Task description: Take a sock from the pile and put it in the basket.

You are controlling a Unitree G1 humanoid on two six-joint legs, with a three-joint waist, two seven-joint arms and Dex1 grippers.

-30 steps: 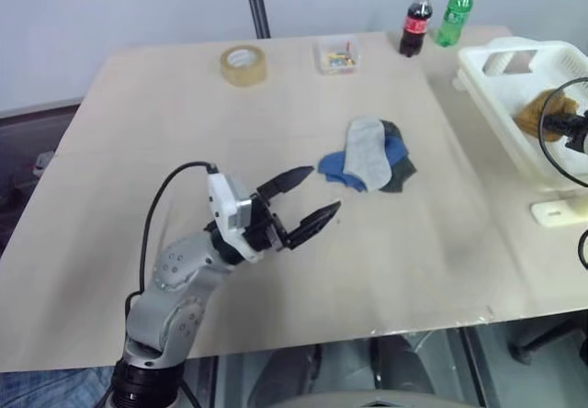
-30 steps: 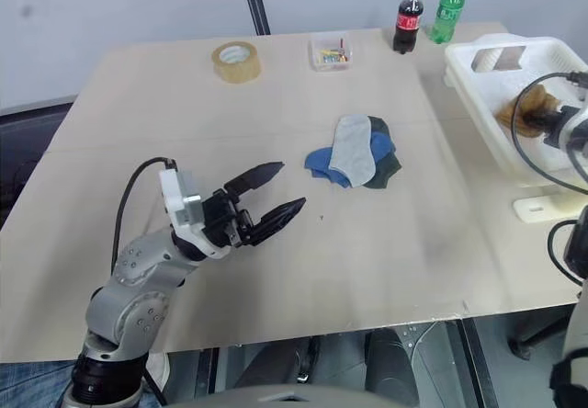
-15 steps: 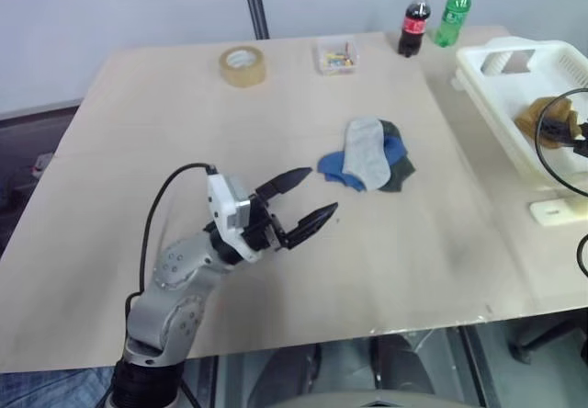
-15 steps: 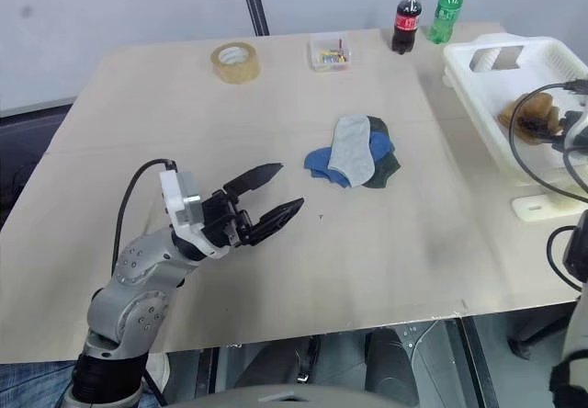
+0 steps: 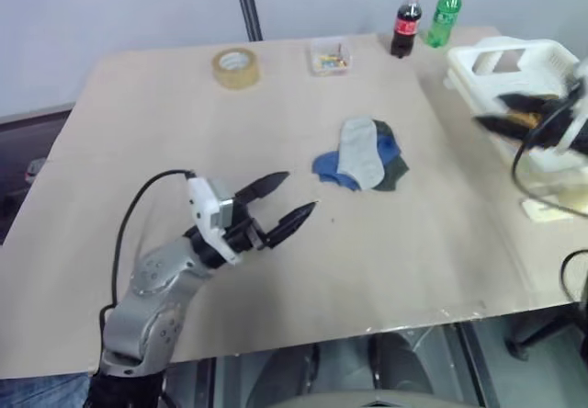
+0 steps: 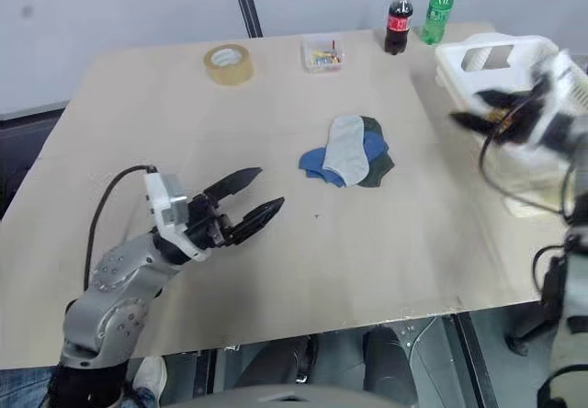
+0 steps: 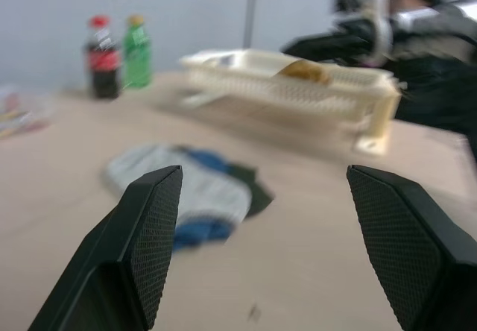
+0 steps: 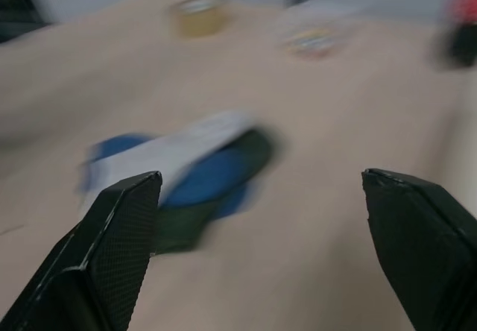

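Where the mustard-yellow sock [image 7: 304, 70] lies, we see it inside the basket [image 5: 503, 59], at the worktop's [image 5: 165, 141] right edge. The pile [image 5: 361, 155] of grey, blue and dark green socks rests mid-worktop, well apart from the basket. Our right gripper [image 5: 510, 114] hangs over the basket, fingers spread and empty. Our left gripper [image 5: 285, 201] hovers over bare worktop near the pile, fingers likewise apart, holding nothing. A tape roll [image 5: 235, 66], a clear box [image 5: 329, 57] and two bottles [image 5: 404, 22] stand along the far edge.
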